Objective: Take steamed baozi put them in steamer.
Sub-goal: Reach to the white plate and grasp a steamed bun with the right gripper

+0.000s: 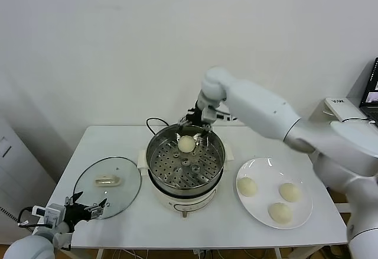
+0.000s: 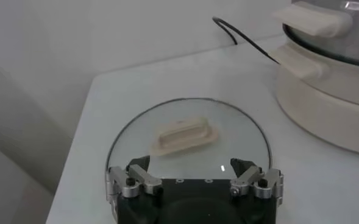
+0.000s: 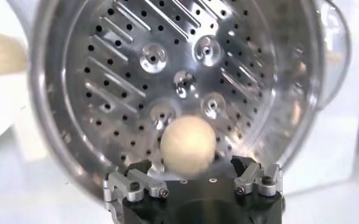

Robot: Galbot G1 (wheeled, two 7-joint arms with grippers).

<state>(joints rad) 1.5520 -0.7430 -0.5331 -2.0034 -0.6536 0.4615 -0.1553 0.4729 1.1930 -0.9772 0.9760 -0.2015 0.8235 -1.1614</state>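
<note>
No lettering, brand, number or sign can be made out anywhere from where I stand; the white box [image 1: 344,108] at the far right carries a small dark mark on its top, too small to read; the screen [image 1: 372,90] at the far right edge shows only bright patches, nothing legible; the steamer [image 1: 186,164] bears no readable label on its steel wall or its white base; the glass lid [image 1: 107,186] on the left, the plate [image 1: 302,211] on the right and the table [image 1: 118,138] are plain and unmarked.
</note>
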